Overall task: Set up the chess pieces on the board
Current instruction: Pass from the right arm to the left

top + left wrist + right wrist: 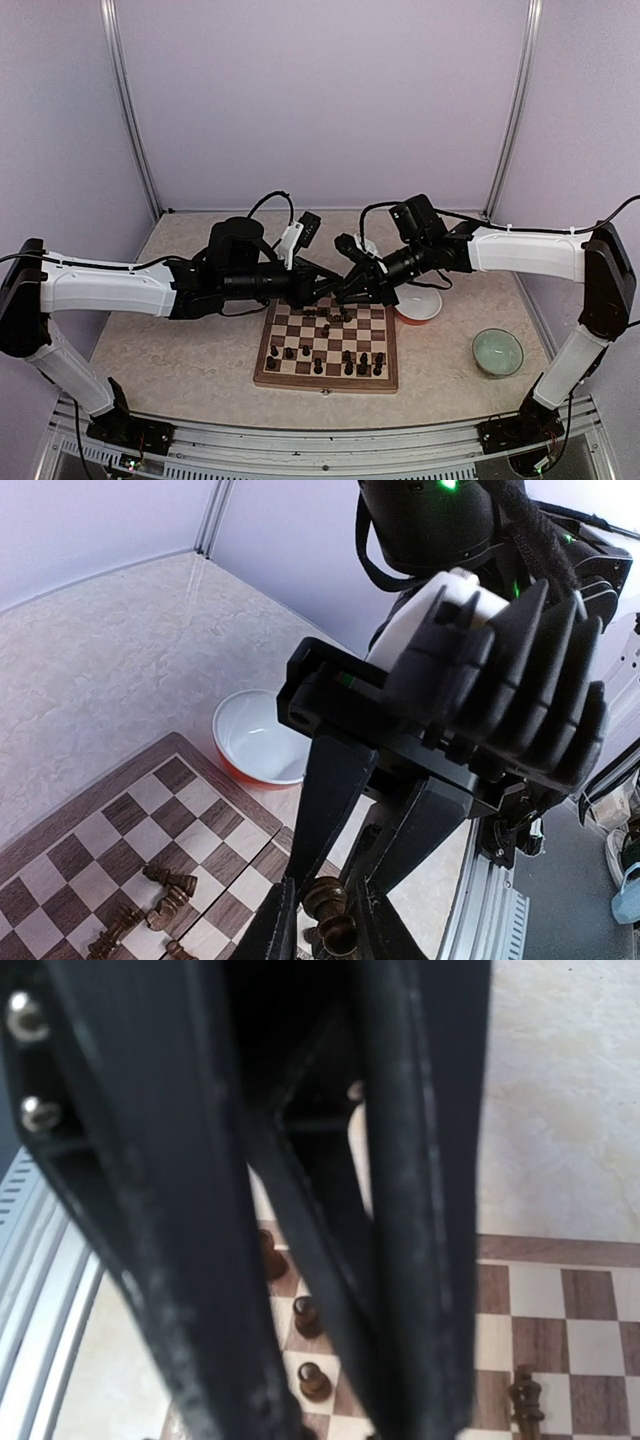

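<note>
Right gripper [332, 936] pinches a chess piece [330, 916] in the air above the board [75, 865], left gripper [316, 291] state unclear; best lowered upright, centred on its square.

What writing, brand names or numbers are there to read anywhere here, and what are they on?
None can be read in any view.
The square wooden chessboard with its light brown border shows no letters or numbers.
The white and black left arm and right arm carry no visible logo.
The white bowl with a red outside and the pale green bowl are plain.
</note>
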Action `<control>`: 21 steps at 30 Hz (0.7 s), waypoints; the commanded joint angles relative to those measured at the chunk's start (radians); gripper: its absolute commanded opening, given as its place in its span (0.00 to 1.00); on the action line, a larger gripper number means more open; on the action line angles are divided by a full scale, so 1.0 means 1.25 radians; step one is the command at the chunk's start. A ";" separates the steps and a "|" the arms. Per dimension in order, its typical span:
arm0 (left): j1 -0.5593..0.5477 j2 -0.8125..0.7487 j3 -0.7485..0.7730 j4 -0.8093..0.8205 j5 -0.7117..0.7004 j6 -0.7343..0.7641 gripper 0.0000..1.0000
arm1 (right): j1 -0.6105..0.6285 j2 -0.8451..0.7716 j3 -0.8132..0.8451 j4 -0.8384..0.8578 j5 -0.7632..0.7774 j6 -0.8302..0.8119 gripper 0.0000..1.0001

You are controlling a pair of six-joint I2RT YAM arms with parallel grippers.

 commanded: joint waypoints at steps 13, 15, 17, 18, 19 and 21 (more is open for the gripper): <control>0.004 0.014 0.007 -0.017 0.036 0.002 0.20 | -0.012 -0.017 -0.006 0.013 -0.013 0.018 0.01; 0.003 0.017 0.011 -0.017 0.039 0.001 0.18 | -0.012 -0.015 -0.006 0.014 -0.013 0.018 0.01; 0.003 0.022 0.016 -0.022 0.040 0.002 0.15 | -0.013 -0.013 -0.006 0.014 -0.014 0.019 0.01; 0.002 0.025 0.023 -0.028 0.038 0.003 0.14 | -0.012 -0.012 -0.006 0.013 -0.014 0.019 0.02; 0.003 0.027 0.030 -0.038 0.036 0.006 0.12 | -0.013 -0.012 -0.006 0.014 -0.012 0.019 0.02; 0.003 0.028 0.050 -0.066 0.031 0.013 0.11 | -0.013 -0.012 0.000 0.001 0.001 0.007 0.11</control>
